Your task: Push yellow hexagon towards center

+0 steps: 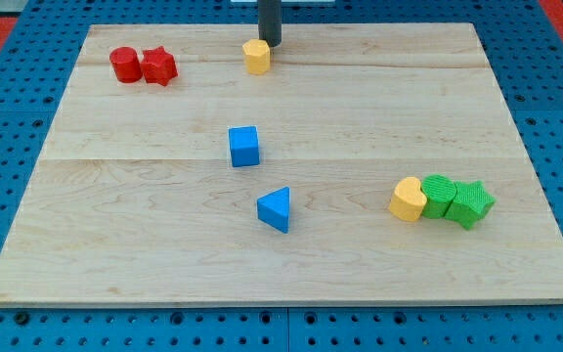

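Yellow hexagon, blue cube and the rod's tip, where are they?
yellow hexagon [256, 57]: camera view, on its front face.
blue cube [244, 147]: camera view, on its front face.
my tip [269, 43]: camera view, rod's lower end, just above-right of the hexagon.

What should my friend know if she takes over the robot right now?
My tip sits just above and to the right of the yellow hexagon, near the board's top edge; I cannot tell if they touch.
The blue cube sits near the center, below the hexagon.
Done: tip lined up behind the hexagon.
Left: push it down toward the center, stopping short of the cube.
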Controlling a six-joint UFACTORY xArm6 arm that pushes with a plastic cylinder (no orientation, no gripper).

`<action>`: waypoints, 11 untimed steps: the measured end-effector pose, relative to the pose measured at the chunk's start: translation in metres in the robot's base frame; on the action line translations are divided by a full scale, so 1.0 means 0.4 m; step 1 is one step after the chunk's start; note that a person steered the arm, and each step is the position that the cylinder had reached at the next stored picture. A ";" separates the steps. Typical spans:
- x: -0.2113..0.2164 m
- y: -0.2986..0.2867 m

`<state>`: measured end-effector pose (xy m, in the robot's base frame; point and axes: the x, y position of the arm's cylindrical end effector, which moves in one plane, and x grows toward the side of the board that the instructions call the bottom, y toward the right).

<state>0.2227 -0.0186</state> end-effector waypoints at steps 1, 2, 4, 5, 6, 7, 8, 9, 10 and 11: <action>-0.002 -0.011; -0.002 -0.021; 0.021 -0.043; 0.072 -0.040; 0.150 -0.042; 0.153 -0.071; 0.154 -0.112; 0.181 -0.113; 0.231 -0.113; 0.303 -0.113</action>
<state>0.3438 -0.0638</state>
